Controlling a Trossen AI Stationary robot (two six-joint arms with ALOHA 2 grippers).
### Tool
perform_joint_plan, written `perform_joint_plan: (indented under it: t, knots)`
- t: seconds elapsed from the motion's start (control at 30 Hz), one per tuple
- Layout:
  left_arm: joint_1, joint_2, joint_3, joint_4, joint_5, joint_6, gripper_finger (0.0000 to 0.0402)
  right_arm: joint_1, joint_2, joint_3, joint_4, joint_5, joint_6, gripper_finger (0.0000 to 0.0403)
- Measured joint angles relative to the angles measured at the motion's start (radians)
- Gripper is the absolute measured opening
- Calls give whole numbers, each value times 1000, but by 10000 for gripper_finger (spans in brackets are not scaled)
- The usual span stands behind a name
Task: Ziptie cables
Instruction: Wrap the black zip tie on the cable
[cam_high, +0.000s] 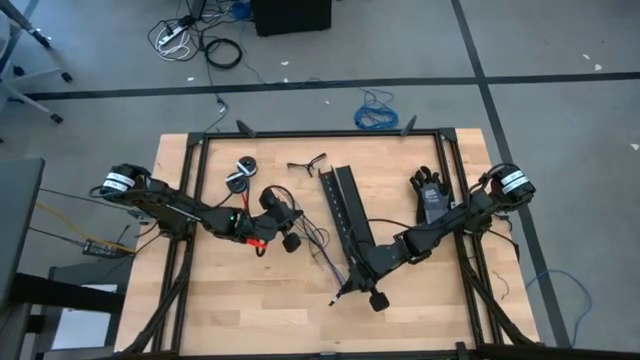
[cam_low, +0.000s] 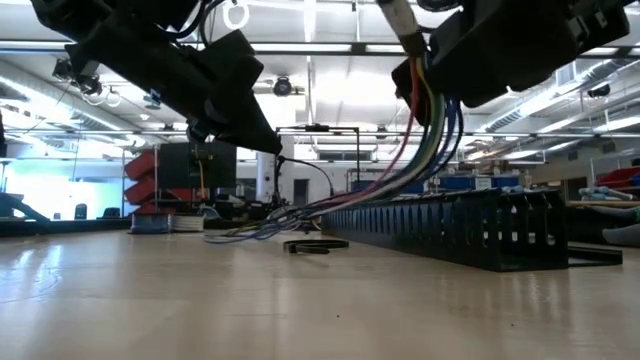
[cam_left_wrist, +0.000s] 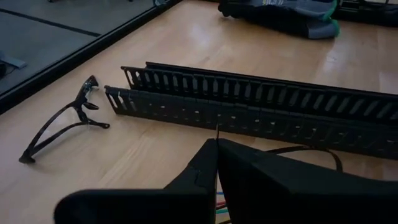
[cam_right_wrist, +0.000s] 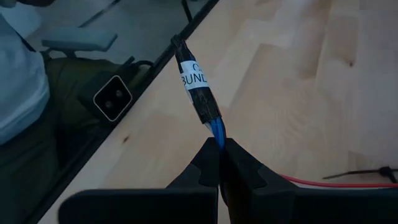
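From above, the cables (cam_high: 335, 262) are seen by the black tray (cam_high: 345, 215). Low down, they hang from the right gripper (cam_low: 420, 75). Its fingers (cam_right_wrist: 208, 165) are pinched on them. The left gripper (cam_left_wrist: 216, 163) is pressed together; a thin ziptie (cam_left_wrist: 216, 132) is seen at its tip.

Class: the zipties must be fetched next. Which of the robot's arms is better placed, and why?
Left. Its wrist camera sees the zipties past the left gripper, and the high view shows them nearer it. The right gripper is shut on the cables, farther away.
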Motion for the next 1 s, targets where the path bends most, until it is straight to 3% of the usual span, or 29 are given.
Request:
perform_joint_plan:
  t: [1.0]
  knots:
    - [0,0,0,-32,-2,-5,0,4,6,0,-57,-84,79,0]
